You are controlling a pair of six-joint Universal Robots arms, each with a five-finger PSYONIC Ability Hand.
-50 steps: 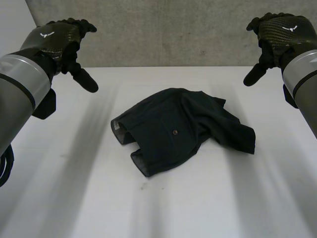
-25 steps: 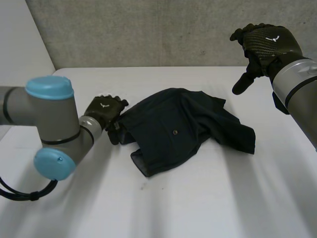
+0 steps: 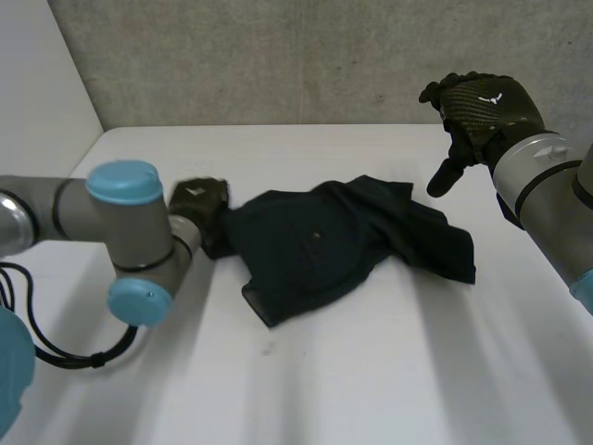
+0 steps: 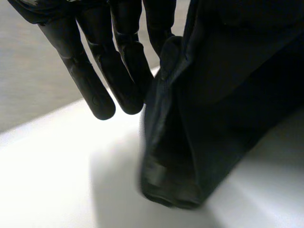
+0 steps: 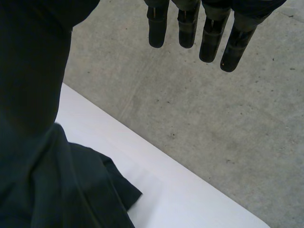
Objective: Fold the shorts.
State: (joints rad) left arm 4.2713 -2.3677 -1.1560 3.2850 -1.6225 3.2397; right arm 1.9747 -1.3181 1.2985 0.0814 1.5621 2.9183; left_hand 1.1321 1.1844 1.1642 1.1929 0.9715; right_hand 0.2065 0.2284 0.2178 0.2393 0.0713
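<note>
The shorts [image 3: 343, 246] are lying crumpled mid-frame on the table [image 3: 371, 389]. The left hand [image 3: 197, 202] is pinching their left edge, and it should be pulling outward steadily and low to flatten them. The right hand [image 3: 477, 107] is hovering open at upper right. Compared with half a second ago, the left edge is stretching further left and the right hand is sitting slightly lower.

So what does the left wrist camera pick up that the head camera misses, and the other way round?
Left wrist view: a close look at the shorts, their stitched hem hanging in a fold beside the left hand. Head view: the whole crumpled garment, the left arm, and the right hand raised, open, off the cloth. Both: the dark shorts on the white table with the left hand at their edge.
</note>
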